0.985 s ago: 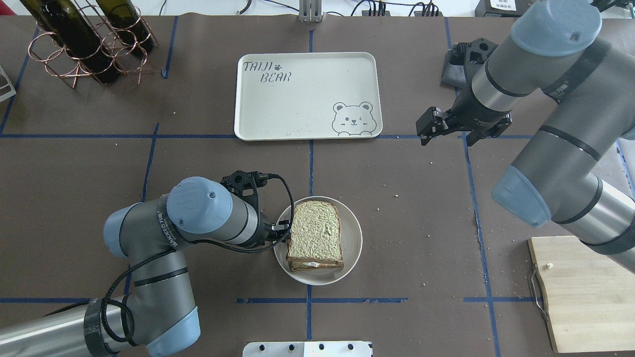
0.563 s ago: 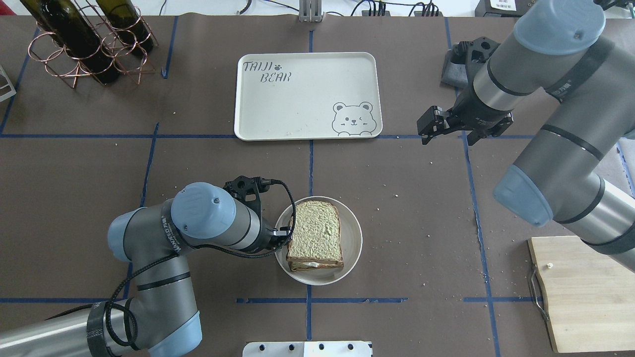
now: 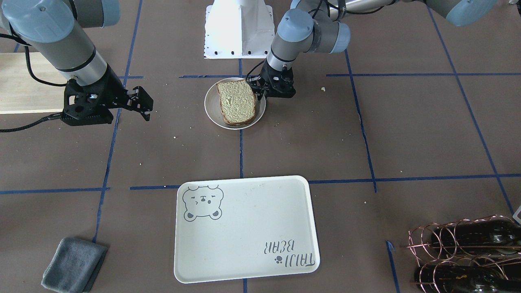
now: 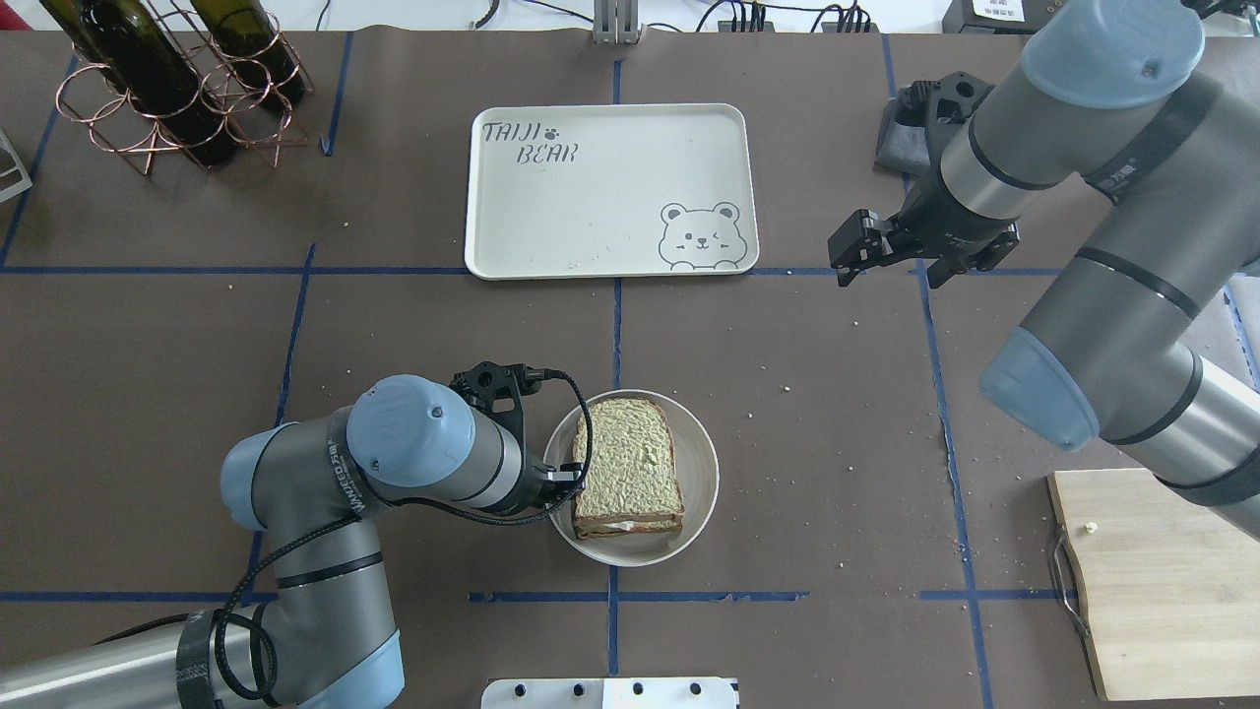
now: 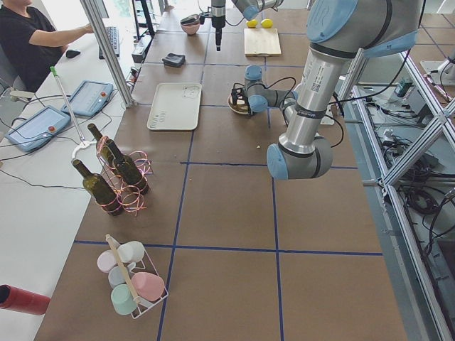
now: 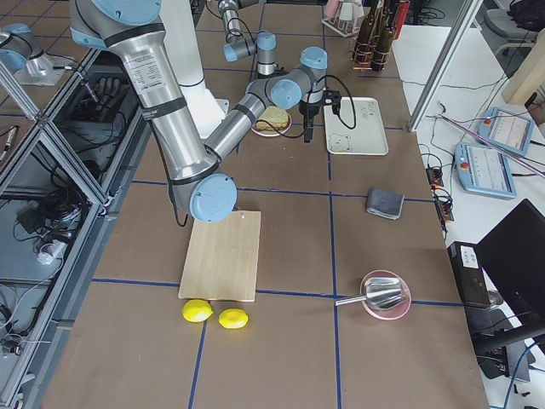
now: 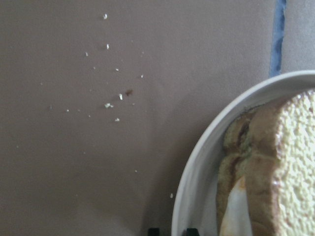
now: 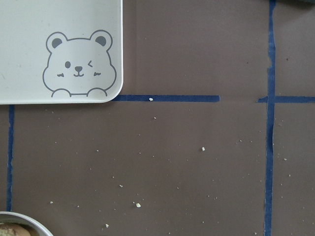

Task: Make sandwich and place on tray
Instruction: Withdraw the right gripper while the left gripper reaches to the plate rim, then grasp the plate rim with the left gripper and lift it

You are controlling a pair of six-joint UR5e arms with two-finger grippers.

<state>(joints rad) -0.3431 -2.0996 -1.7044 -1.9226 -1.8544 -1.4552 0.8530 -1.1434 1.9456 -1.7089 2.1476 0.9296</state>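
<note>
Cream plastic fills the lower middle of the front-facing view, where the tray (image 3: pixel 252 244) lies bare. It is well apart from the sandwich (image 3: pixel 237 101), which sits on a small white plate (image 3: pixel 211 110) at upper centre. The left gripper (image 3: pixel 260 94) is down at the plate's right rim in this frame, just beside the bread. The right gripper (image 3: pixel 144 106) hangs at upper left over bare table, and its fingers are wide apart. From overhead the tray is at top centre and the plate at lower centre. The top slice lies squarely over the lower one, and a strip of white egg (image 4: pixel 615 529) shows at the bottom edge. The two side views show plate and tray too small to add anything. In the left wrist view the rim curves through the lower right, with two dark fingertips (image 7: pixel 153 231) at the bottom edge, one on either side of it. I cannot tell whether they are clamped on it or merely straddling it. The right wrist view shows the tray's bear corner at upper left and a sliver of plate at lower left. The sandwich looks assembled, so the step in hand seems to be taking the plate by its rim. The next move would call for a firm pinch, a level lift so the top slice does not slide, and a carry to the tray.
</note>
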